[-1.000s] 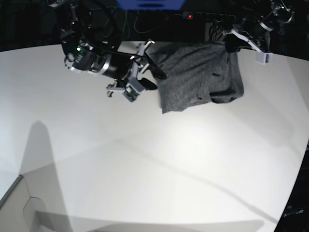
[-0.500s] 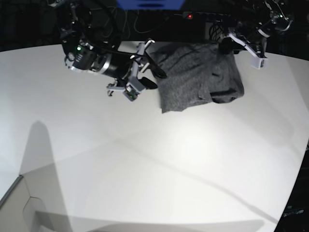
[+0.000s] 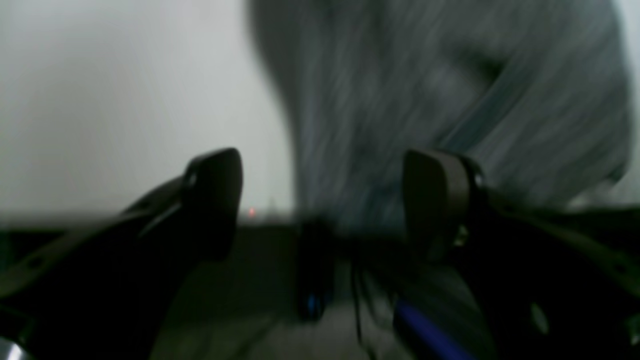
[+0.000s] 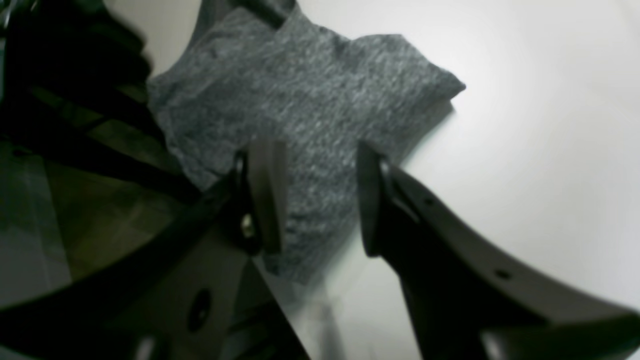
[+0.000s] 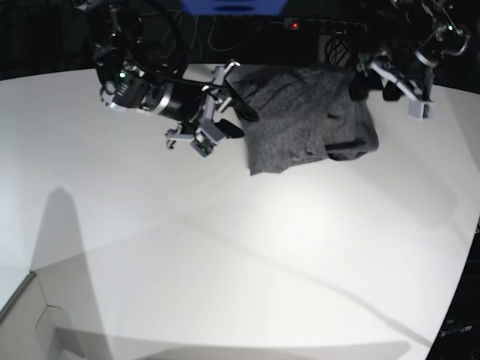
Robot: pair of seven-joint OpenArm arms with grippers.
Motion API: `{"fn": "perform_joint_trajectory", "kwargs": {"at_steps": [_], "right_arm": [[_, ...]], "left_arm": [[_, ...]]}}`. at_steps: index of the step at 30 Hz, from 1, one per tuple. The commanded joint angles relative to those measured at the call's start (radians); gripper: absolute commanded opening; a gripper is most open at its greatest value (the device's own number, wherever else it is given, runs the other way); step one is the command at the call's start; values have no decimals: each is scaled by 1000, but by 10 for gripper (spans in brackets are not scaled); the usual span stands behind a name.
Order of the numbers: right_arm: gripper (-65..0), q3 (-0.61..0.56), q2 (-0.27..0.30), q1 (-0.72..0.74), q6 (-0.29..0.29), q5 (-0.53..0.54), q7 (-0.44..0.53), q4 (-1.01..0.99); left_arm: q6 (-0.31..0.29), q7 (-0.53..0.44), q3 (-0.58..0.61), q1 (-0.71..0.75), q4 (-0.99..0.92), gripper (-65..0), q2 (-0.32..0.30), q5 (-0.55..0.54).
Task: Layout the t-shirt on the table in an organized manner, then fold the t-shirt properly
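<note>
Near the camera of the base view, the table (image 5: 247,270) is a big white surface with some soft grey shadows on it and a curved edge at the right. Farther back, close to the far edge, the t-shirt (image 5: 307,120) lies as a bunched, partly folded grey heap, not spread flat. One corner of it points toward the front, and a thicker fold sits on its right side.

At the left of the heap, the right gripper (image 5: 238,120) hangs well above the table, with its tips just beside the left edge of the shirt. In the right wrist view the right gripper (image 4: 320,200) has its two fingers (image 4: 267,195) apart with a moderate gap, and nothing is between them; the grey cloth (image 4: 305,105) is seen beyond and below the gap, on the white top.

At the far right, the left gripper (image 5: 375,79) is above the back right corner of the shirt. In the left wrist view, which is blurred, the left gripper (image 3: 322,200) stands wide, with no cloth between its dark pads (image 3: 215,195). The shirt (image 3: 440,95) fills the upper right of that view. I cannot tell if a tip touches the fabric.
</note>
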Motion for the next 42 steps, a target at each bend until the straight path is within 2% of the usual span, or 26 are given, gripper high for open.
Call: {"fn": "perform_joint_trajectory", "kwargs": {"at_steps": [1,6,14,22,26,28,30,32,34,38,42], "right_arm": [[-413,2,2,7,6,19,22,14],[-413,3,2,7,6,17,22,13],[-413,5,14,-1,6,17,22,13],[-413,39,16,-6,6,17,22,13],[-415,60,17,-7,6,17,22,13],[-415,75,17,-7,6,17,22,13],[-416,106,17,-9,6,17,22,14],[-416,154,17,-23,6,19,22,19],[-416,203,17,-27,9,19,22,20],[-414,322,19,-59,12,20,22,22],[-413,445,19,-92,12,20,22,22]], "left_arm": [[-3,-14,-6,-11,13,-165,8,-21],[-3,-14,0,-83,-59,-165,28,-8],[-3,-22,16,-186,-350,-165,20,-7],[-3,-25,168,-195,-367,-165,20,38],[-3,-25,187,-195,-369,-171,19,38],[-3,-25,187,-195,-369,-224,19,39],[-3,-25,187,-196,-369,-348,19,39],[-3,-23,187,-212,-369,-511,19,53],[-3,-16,189,-239,-369,-650,17,121],[-3,-23,250,-288,-390,-628,19,246],[-3,-23,326,-350,-444,-649,-17,249]]}}
